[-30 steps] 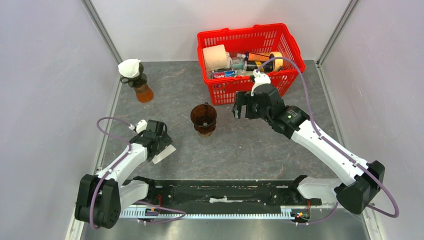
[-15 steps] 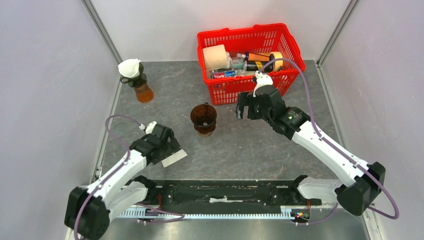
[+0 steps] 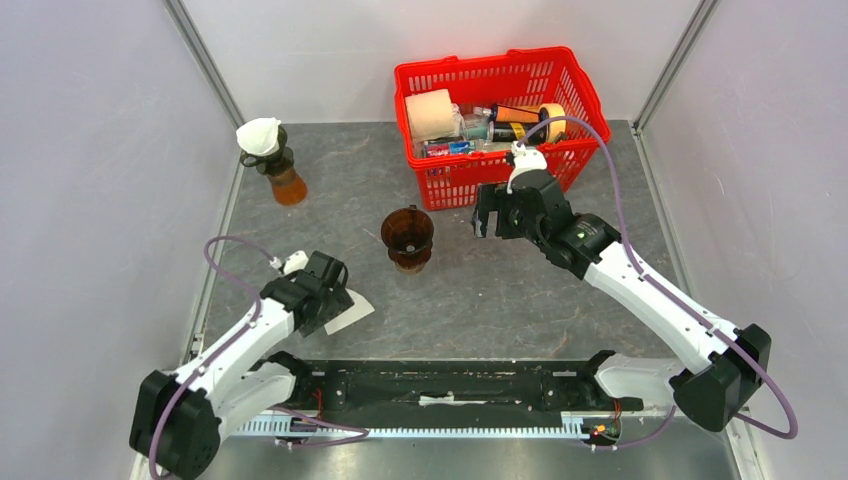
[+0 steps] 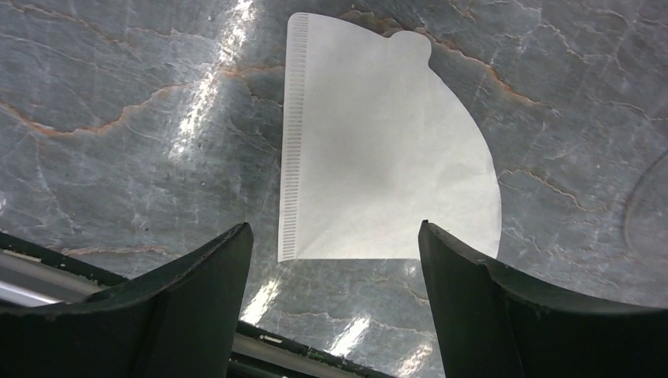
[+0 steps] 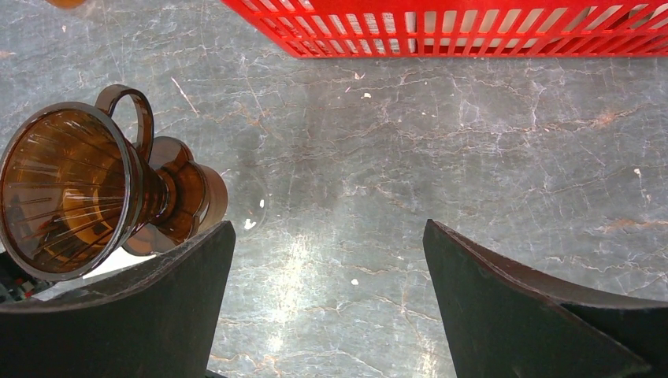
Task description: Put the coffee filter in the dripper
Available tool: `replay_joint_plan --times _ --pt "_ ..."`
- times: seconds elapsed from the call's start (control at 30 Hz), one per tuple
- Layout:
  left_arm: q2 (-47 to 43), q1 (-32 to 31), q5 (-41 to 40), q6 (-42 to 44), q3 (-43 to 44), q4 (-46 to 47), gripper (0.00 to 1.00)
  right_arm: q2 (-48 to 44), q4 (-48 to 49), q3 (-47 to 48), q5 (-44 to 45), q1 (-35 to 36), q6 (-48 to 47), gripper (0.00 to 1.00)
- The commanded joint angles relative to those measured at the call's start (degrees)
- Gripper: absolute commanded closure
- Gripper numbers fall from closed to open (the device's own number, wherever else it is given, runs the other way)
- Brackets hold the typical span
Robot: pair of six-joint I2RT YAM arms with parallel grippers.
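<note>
Left gripper (image 4: 335,236): wide open, holding nothing. Hangs low over the table (image 3: 500,290), near the front-left edge.

Coffee filter (image 4: 386,150): lies flat on the grey marbled surface, white, folded fan shape, crimped seam along one straight edge. Sits just ahead of the left fingers (image 4: 197,276), its near edge in line with the gap between them. Can't tell whether anything is touching it. In the overhead view, pokes out from under the left gripper on the side facing the dripper.

Dripper (image 3: 407,235): amber, see-through, upright mid-table, well apart from the filter, nothing inside.

Right gripper (image 5: 329,228): also wide open and holding nothing. Hovers between the dripper and the red basket (image 3: 480,57), just beside the dripper.

Far-left corner: amber bottle (image 3: 287,185) with a white paper cone (image 3: 260,135) on top.
</note>
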Motion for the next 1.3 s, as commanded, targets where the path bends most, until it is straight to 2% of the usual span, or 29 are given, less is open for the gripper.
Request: replay_joint_plan --times 0.0,0.13,0.43,0.57,0.67,0.83,0.97,1.03,1.2,1.27 --pt "5.6 -0.1 -0.6 -0.1 0.1 4.9 0.17 -1.7 1.9 -0.7 1.0 -0.3 -0.5 0.03" --pt "10.9 -0.2 1.4 1.4 0.6 6.3 0.23 -2.9 2.0 -1.1 2.3 -0.5 -0.4 0.03" --pt "15.2 -0.1 0.6 2.3 0.8 8.2 0.28 -4.1 2.0 -1.4 3.7 -0.5 0.2 0.03" --pt "15.2 -0.2 0.7 2.6 0.8 9.7 0.39 -4.6 2.0 -1.6 4.3 -0.6 0.2 0.03" --pt "14.7 -0.1 0.5 2.9 0.9 10.4 0.55 -4.5 2.0 -1.8 4.3 -0.6 0.1 0.03" --pt "13.4 -0.1 0.0 3.6 1.6 9.9 0.73 -4.9 2.0 -1.9 4.5 -0.7 0.2 0.03" --pt "9.6 -0.1 0.1 5.8 3.2 9.4 0.92 -5.1 2.0 -2.0 4.4 -0.7 0.2 0.03" --pt "6.5 -0.1 -0.1 7.1 5.0 7.9 0.97 -5.6 2.0 -2.1 4.4 -0.7 0.2 0.03" --pt "-5.5 -0.2 3.3 11.8 10.8 6.4 0.98 -7.7 2.2 -3.1 4.4 -0.7 0.5 0.03" --pt "-10.6 -0.2 7.7 14.6 12.9 8.8 0.98 -8.9 3.2 -4.3 3.4 -0.7 0.3 0.03"
